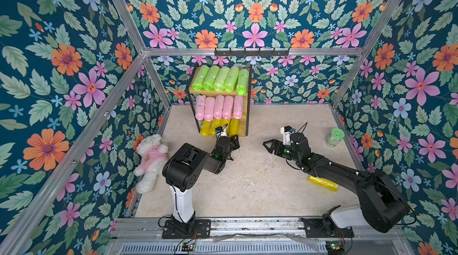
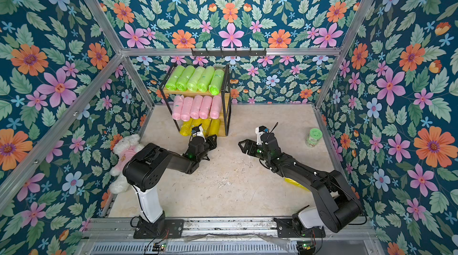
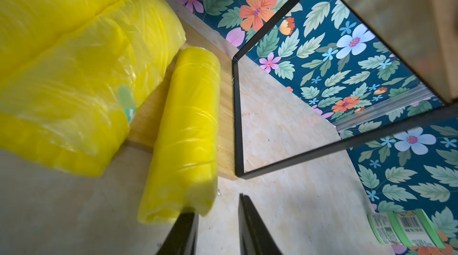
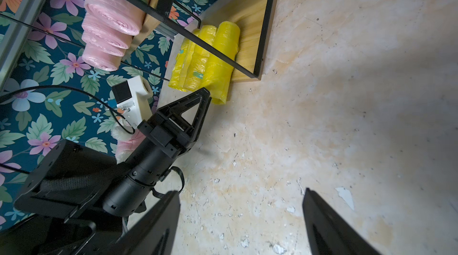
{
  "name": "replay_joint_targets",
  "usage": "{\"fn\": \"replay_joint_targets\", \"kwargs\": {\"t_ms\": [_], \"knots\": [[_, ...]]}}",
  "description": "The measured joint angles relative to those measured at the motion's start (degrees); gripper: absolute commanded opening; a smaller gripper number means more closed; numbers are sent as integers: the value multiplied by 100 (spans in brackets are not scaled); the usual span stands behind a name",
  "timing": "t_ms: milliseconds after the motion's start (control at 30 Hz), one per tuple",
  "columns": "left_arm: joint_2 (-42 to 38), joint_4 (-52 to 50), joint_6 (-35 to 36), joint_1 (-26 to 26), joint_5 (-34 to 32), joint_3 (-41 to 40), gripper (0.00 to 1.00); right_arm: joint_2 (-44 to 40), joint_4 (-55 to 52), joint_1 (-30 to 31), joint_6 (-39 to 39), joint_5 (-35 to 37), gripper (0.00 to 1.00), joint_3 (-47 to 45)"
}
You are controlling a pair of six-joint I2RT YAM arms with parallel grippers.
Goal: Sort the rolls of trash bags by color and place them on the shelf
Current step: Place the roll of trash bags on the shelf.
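Left fingers partly open, empty; yellow roll just beside. Right fingers wide, empty.

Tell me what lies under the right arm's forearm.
A yellow roll lies on the floor beneath the right arm. Part of it shows in both top views. The arm covers the rest, so its far end and any sticker cannot be seen.

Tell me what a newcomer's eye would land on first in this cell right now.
First, the shelf at the back wall, banded by colour: green rolls on top, pink rolls in the middle, yellow rolls on the bottom tier. Next, one stray yellow roll lying on the floor, partly under the right arm. Loud floral wallpaper covers every wall.
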Motion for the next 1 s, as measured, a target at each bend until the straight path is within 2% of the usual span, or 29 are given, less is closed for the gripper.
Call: {"fn": "replay_joint_targets", "kwargs": {"t_ms": [300, 467, 800, 1000], "knots": [[409, 33, 66, 175, -208, 542, 38, -13, -2, 0, 0, 2, 82, -24], [358, 46, 63, 166, -160, 514, 42, -87, -9, 0, -2, 13, 82, -48], [-531, 92, -70, 155, 146, -382, 51, -92, -101, 0, -48, 57, 82, -22], [-1268, -164, 39, 127, 459, -739, 53, -387, -682, -9, -315, 424, 83, 166]]}}
